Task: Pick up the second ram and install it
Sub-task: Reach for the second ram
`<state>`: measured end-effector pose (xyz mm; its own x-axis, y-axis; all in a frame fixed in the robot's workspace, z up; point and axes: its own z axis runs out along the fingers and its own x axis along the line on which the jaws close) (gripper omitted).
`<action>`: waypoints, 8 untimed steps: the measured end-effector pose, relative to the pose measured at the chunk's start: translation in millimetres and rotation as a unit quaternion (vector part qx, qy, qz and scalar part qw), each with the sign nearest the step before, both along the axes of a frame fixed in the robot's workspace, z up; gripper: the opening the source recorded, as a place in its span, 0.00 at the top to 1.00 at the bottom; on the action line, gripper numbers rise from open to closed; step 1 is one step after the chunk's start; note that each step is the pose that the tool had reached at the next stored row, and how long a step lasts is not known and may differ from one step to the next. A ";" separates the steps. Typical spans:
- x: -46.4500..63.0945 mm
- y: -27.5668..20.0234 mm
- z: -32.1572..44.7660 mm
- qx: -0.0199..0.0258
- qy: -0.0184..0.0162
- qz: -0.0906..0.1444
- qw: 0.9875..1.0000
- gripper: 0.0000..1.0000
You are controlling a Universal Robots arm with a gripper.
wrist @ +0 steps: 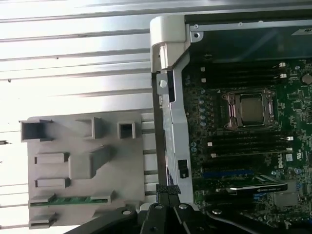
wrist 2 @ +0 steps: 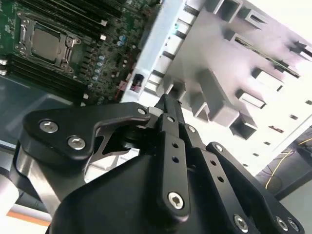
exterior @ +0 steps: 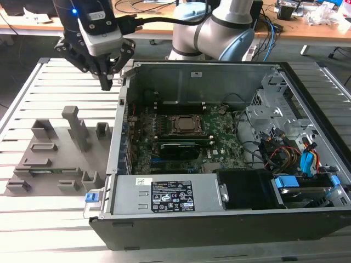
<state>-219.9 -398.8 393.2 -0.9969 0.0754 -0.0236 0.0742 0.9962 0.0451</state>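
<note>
silver arm, pale blue cap, black hand

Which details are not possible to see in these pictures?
1. The second ram: both ends covered by the grey fixture, first wrist view.
2. The motherboard: near part hidden behind the power supply box, exterior view.
3. The gripper: body cut off by the picture's edge, first wrist view.

A big black label stood on the grey metal box at the near edge of the computer case in the exterior view. It had rows of tiny white print and little signs, too small to read. A smaller white sticker sat just beside it on the same box. Inside the case, a short white word was printed on the green motherboard. Outside the case, no print could be read on the second ram.
</note>
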 end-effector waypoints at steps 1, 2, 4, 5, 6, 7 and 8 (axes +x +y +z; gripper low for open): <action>-6.3 0.0 0.0 0.000 0.000 0.000 1.000 0.89; -12.1 0.0 0.0 0.000 0.000 0.000 1.000 0.89; -21.4 0.0 -0.1 0.000 0.000 0.000 1.000 0.89; -24.9 0.0 -0.1 0.000 0.000 0.000 1.000 0.89; -28.2 0.0 0.0 0.000 0.000 0.000 1.000 0.89; -33.4 0.0 -0.1 0.000 0.000 0.000 1.000 0.89; -39.4 0.0 -0.1 0.000 0.000 0.000 1.000 0.89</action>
